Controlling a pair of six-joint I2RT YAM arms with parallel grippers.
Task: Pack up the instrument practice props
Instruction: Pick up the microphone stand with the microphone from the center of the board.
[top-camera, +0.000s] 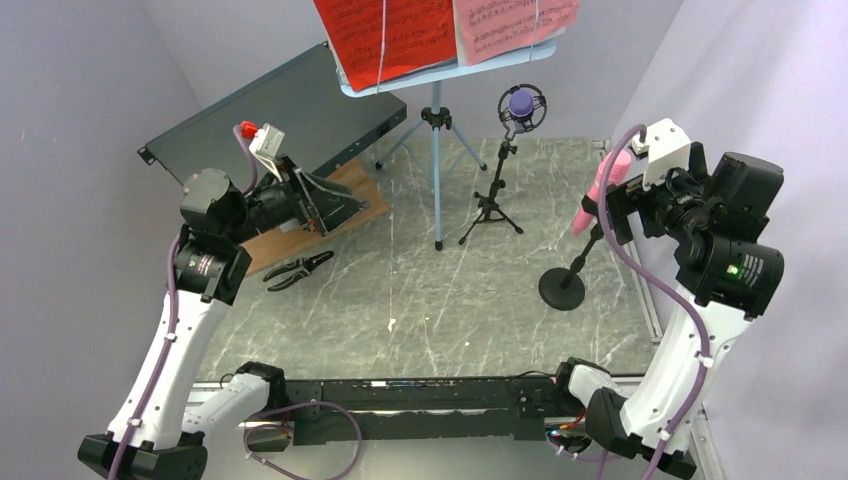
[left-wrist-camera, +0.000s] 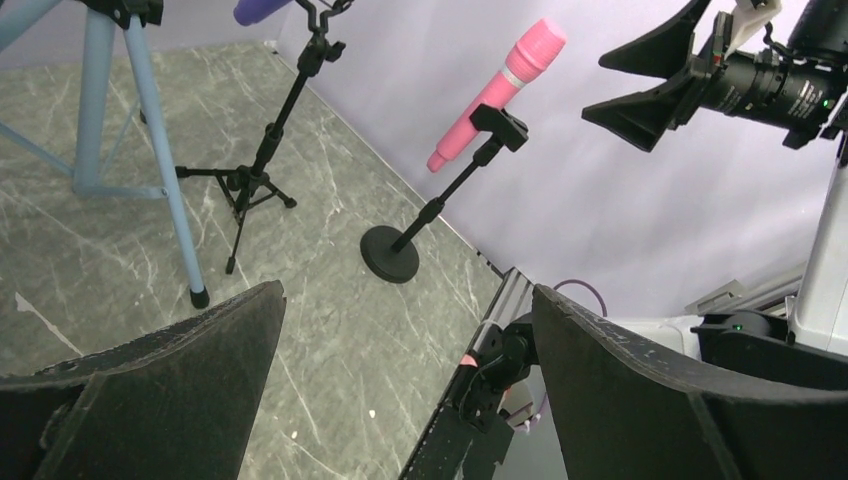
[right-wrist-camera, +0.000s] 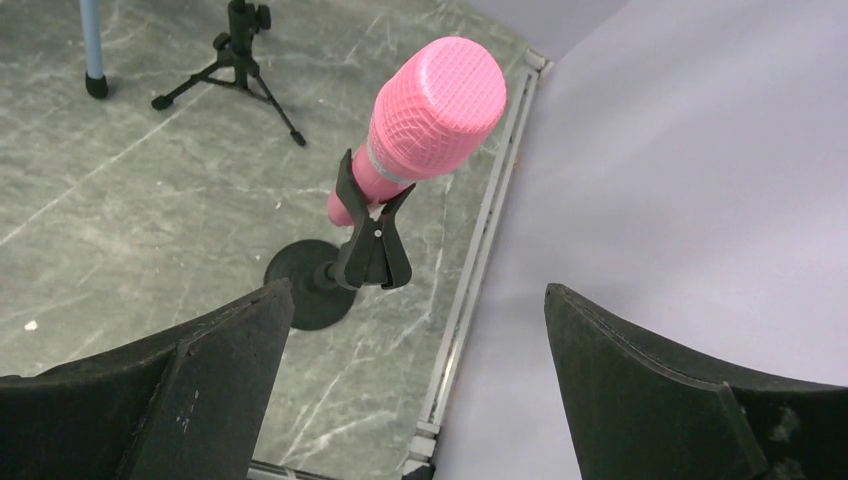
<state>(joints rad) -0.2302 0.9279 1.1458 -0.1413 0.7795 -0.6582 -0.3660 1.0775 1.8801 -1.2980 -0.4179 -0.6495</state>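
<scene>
Trouble looked likeliest at the right edge of the table (top-camera: 400, 300), where the right gripper (right-wrist-camera: 415, 300) hung released and empty, its jaws spread wide, just beside the pink microphone (right-wrist-camera: 430, 110). The microphone sat tilted in a spring clip (right-wrist-camera: 370, 250) atop a thin round-base stand (top-camera: 562, 288), close to the side wall. A grab that closed on the clip rather than the body, or came in off-centre, seemed apt to tip the top-heavy stand or drag it along with the microphone.

The left gripper (left-wrist-camera: 408, 300), likewise open and holding nothing, was raised at the far left near the black pliers (top-camera: 297, 270), well apart from every prop.

At the back, the purple microphone (top-camera: 520, 103) rested in its cradle on a small tripod support (top-camera: 492, 205), near the light-blue music rack (top-camera: 436, 150), whose red page (top-camera: 385, 40) and pink page (top-camera: 510, 25) rested on its ledge. A knock to the rack's slender legs could have spilled the pages or toppled it onto the neighbouring tripod. Nothing appeared packed.
</scene>
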